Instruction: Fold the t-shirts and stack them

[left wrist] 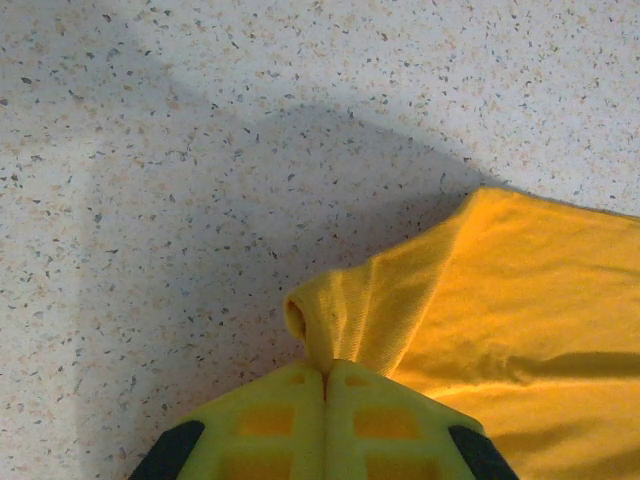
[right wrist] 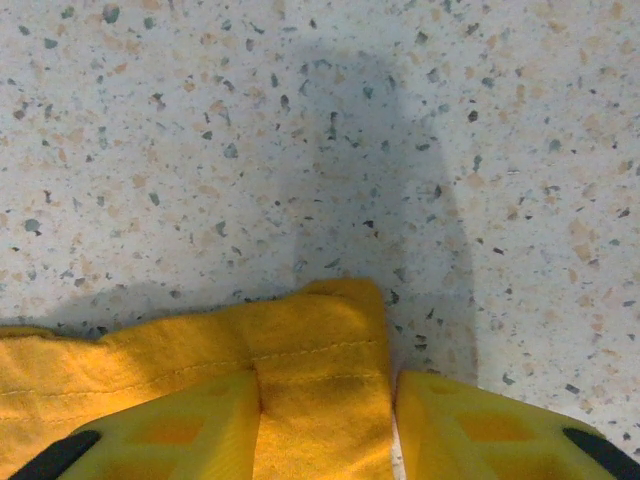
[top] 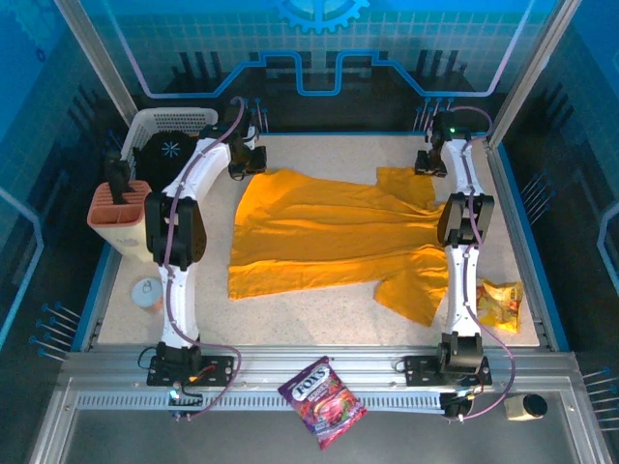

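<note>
The golden-yellow thin-fabric t-shirt (top: 329, 237) lies spread on the speckled table (top: 319, 324), the left gripper (left wrist: 325, 375) pinching its 11 o'clock corner and the right gripper (right wrist: 325, 390) straddling the 1 o'clock hem with jaws apart, so lifting before they close could drop that side.

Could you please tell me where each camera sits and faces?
Top: above and behind, looking down at table and shirt; left arm and right arm show.
Left wrist: looks down at a pinched shirt corner; its shut fingers show.
Right wrist: looks down at the shirt's edge between its parted fingers.
All share the shirt.
</note>
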Tool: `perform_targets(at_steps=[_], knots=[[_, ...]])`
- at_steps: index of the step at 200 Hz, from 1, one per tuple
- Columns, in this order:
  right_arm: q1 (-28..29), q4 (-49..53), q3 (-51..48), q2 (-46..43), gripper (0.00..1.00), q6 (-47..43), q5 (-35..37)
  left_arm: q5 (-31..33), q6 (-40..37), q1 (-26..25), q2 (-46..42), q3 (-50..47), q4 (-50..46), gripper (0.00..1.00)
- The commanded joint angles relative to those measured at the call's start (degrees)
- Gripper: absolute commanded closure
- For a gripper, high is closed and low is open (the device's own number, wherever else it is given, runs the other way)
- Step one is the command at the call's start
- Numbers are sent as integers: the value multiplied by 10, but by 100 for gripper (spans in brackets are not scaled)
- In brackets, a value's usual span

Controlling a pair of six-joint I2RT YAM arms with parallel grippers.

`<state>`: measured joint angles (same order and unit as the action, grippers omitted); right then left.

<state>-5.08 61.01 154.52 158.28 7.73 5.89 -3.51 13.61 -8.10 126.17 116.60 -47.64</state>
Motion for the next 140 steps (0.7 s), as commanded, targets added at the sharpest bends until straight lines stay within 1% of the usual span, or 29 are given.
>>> perform_targets(at_steps=[1,19,39,48,68,93,117,140], knots=[[2,4,-3,5,64,7,2,-12,3,-4,10,5,5,100],[2,10,-2,16,74,6,-9,-13,3,-3,10,2,5,100],[2,13,-1,17,91,3,-9,-16,3,-3,4,-4,8,100],[2,13,-1,11,100,3,-10,-16,3,-3,0,-6,10,100],[2,14,-1,-22,100,3,-11,-19,7,-5,-15,1,6,100],[9,19,-16,-110,100,2,-16,-16,19,-9,-68,9,4,100],[28,5,-83,-244,100,-9,-7,-12,36,-12,-155,4,4,100],[53,-23,-184,-417,100,-20,18,6,42,-11,-253,0,-11,100]])
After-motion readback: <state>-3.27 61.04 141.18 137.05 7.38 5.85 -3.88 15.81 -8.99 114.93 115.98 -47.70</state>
